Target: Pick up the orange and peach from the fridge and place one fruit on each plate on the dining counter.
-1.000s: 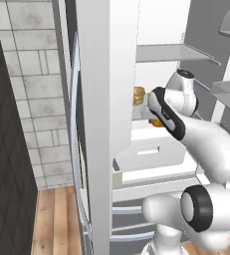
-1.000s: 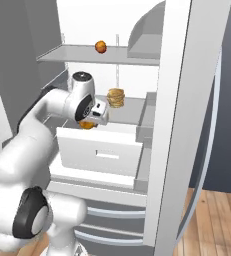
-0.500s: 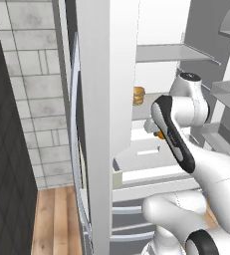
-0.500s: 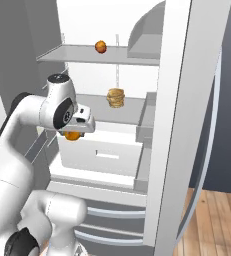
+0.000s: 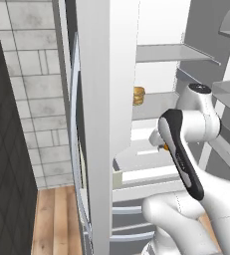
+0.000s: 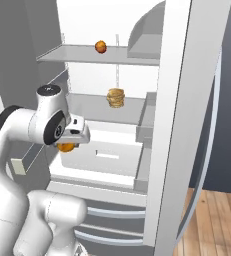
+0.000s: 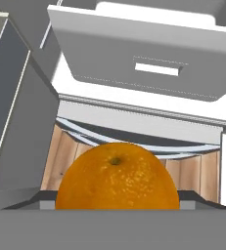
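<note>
Between the fingers (image 7: 117,207), out before the fridge's (image 6: 137,95) smooth white drawer front, sits the round, dimpled orange (image 7: 117,178), clamped at both sides; up on the flat grey top shelf rests the small peach (image 6: 100,47); below it, a tan layered stack (image 6: 116,98).

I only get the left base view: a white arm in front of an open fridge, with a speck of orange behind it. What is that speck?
Observer: It is the orange, held in the gripper; the hand view shows its upper part, stem dimple up.
Operator: Is any other fruit in there?
Observer: Yes, the peach sits on the fridge's top shelf in the right base view.
Operator: What's under the orange?
Observer: The hand view shows wooden floor below it, so it is already outside the fridge.
</note>
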Tool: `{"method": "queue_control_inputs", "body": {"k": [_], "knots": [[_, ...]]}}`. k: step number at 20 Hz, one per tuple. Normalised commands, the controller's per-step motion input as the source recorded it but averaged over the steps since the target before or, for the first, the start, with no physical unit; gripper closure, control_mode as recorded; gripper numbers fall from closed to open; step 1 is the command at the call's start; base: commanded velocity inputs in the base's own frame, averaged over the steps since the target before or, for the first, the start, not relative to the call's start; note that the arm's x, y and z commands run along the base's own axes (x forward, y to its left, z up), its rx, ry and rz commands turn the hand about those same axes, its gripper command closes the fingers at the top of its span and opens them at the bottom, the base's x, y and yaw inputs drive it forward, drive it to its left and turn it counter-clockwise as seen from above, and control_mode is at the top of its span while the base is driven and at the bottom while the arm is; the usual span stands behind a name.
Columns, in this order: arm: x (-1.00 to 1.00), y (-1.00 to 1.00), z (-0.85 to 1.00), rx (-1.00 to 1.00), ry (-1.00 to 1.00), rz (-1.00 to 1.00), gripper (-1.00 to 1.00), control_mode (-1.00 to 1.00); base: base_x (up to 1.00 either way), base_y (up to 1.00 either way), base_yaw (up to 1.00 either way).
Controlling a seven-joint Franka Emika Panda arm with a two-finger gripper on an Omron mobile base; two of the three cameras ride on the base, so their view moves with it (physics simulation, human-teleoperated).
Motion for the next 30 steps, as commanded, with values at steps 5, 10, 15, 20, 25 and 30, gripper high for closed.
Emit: {"method": "queue_control_inputs", "body": {"k": [5,10,15,20,25,30], "knots": [[-0.02,0.00,0.00,0.00,0.00,0.00,1.00,-1.00,0.00,0.00,0.00],[0.00,0.00,0.00,0.00,0.00,0.00,1.00,-1.00,0.00,0.00,0.00],[0.00,0.00,0.00,0.00,0.00,0.00,1.00,1.00,-0.03,0.00,0.00],[0.00,0.00,0.00,0.00,0.00,0.00,1.00,1.00,-0.98,-0.22,-0.17],[0.00,0.00,0.00,0.00,0.00,0.00,1.00,1.00,-0.99,-0.11,-0.42],[0.00,0.00,0.00,0.00,0.00,0.00,1.00,1.00,-0.59,-0.01,-0.70]]}}
